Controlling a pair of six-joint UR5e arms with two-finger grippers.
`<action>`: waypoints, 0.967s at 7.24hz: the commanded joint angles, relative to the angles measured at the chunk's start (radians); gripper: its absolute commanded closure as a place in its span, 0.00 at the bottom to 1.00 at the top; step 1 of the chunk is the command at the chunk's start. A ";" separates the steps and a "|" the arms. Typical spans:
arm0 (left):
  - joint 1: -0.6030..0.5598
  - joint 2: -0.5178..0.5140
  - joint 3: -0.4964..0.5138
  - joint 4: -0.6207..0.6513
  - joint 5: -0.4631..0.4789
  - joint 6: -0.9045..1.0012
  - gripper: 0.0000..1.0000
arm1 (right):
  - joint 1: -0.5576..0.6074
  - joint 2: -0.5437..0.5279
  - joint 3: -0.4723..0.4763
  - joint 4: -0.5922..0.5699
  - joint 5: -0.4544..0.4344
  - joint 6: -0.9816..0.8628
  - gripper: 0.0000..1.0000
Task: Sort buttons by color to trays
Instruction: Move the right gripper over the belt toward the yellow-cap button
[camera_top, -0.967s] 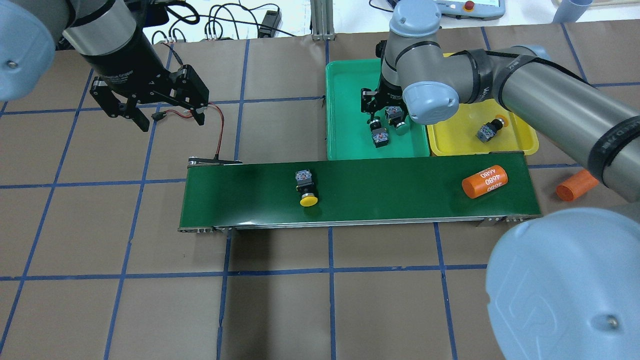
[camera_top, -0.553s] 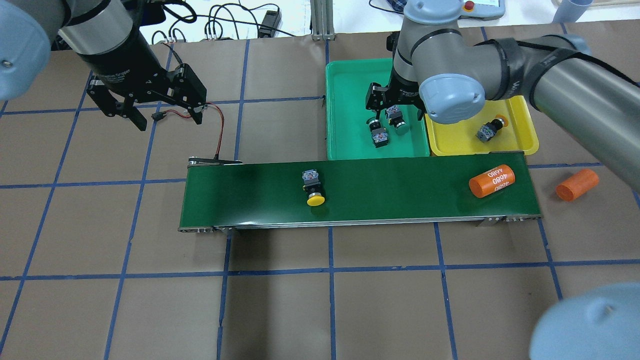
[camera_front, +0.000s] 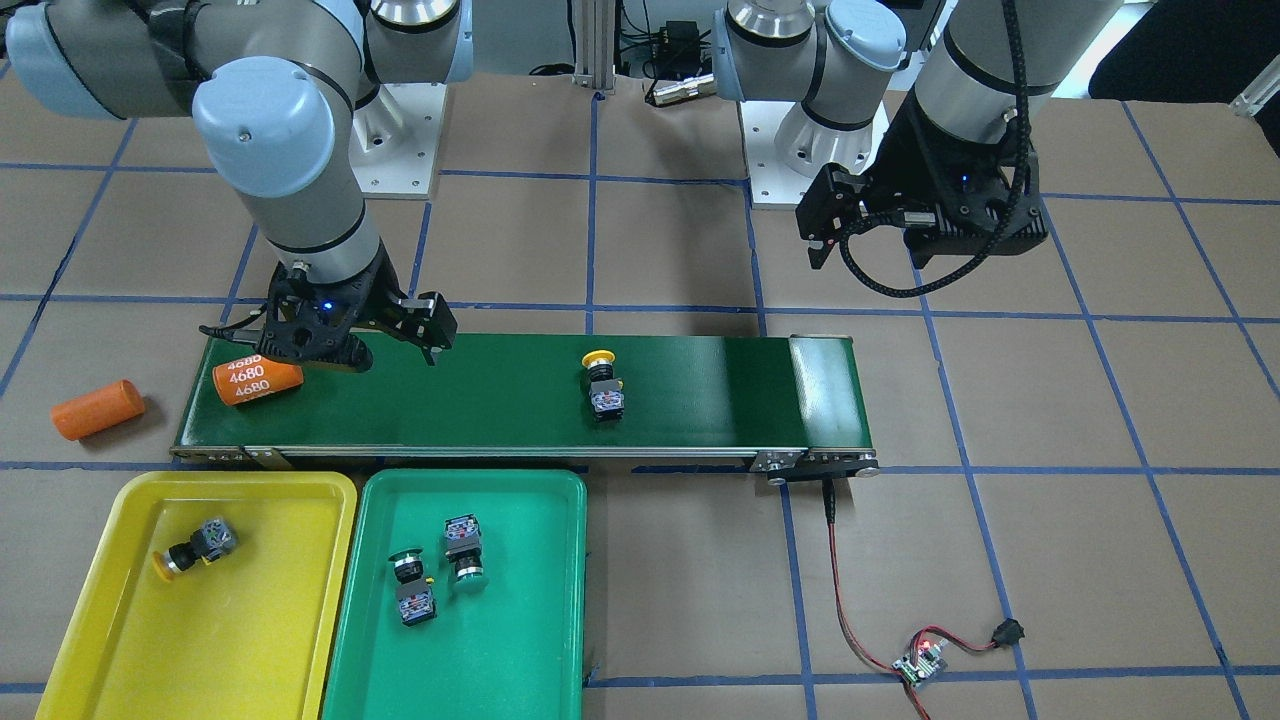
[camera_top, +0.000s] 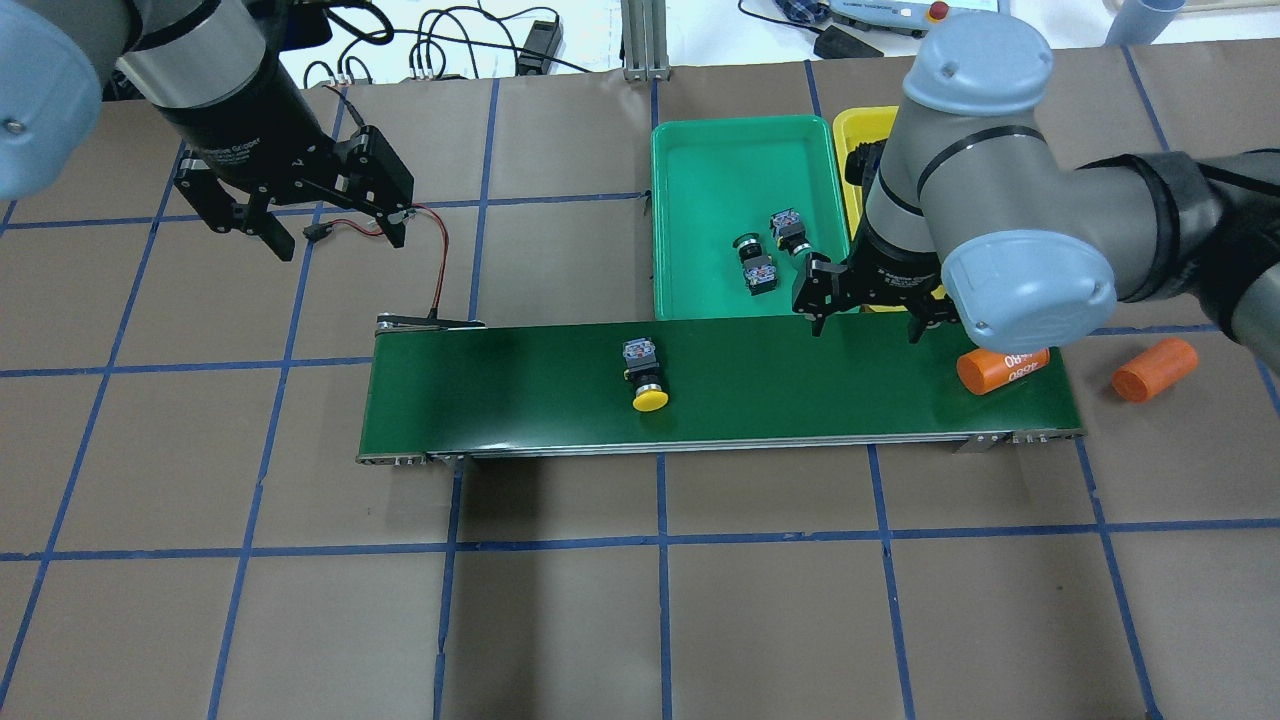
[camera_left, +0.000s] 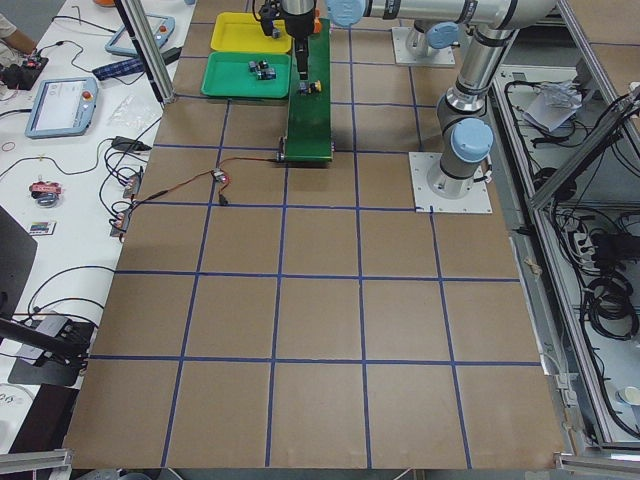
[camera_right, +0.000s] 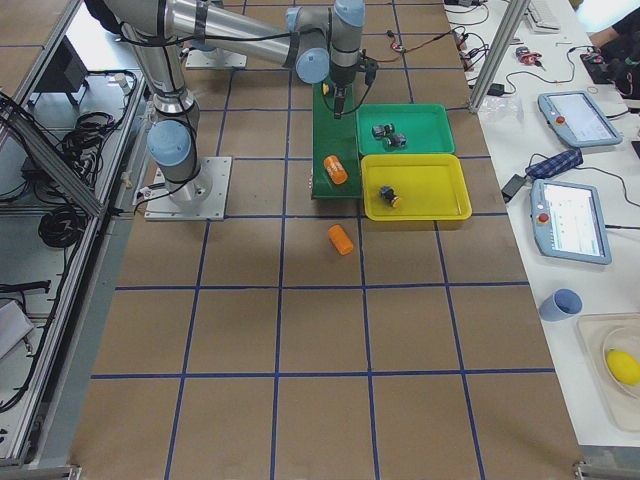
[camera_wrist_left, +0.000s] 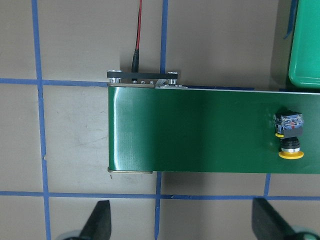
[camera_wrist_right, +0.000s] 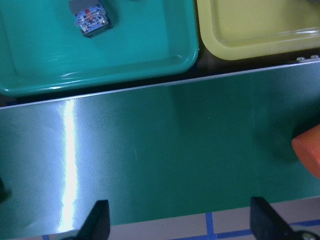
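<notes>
- Hovering over the conveyor belt (camera_top: 520, 390) near its end by the trays, the right gripper (camera_top: 866, 326) is spread wide with nothing between its fingers.
- Its arm hides most of the yellow tray (camera_front: 250, 620) in the overhead view.
- One yellow button (camera_top: 646, 375) lies on its side about midway along the belt, cap toward the robot.
- The other yellow button (camera_front: 197, 545) lies in the yellow tray, which sits beside the belt and touches the green tray (camera_top: 700, 170).
- The first green button (camera_front: 412, 590) and second green button (camera_front: 463, 548) lie close together in the green tray; the right wrist view cuts off all but one contact block.
- The marked orange cylinder (camera_front: 255, 378) at that belt end is partly covered by the right gripper, its "4680" half hidden from overhead.
- A plain orange cylinder (camera_front: 98, 408) lies on the counter (camera_top: 600, 600) past that end.
- The left gripper (camera_top: 342, 243) hangs beyond the belt's opposite end, wide open and empty; its wrist view shows its fingertips, the belt's end and the yellow button on the belt.
</notes>
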 joint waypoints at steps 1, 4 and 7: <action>0.000 0.001 0.001 0.000 -0.001 0.000 0.00 | -0.013 -0.011 0.017 -0.006 -0.001 0.002 0.00; 0.000 -0.001 0.001 0.000 -0.001 0.000 0.00 | -0.013 -0.013 0.007 -0.003 -0.003 -0.001 0.00; 0.000 -0.002 0.001 0.000 -0.001 0.000 0.00 | -0.007 -0.007 -0.018 -0.001 -0.055 -0.001 0.00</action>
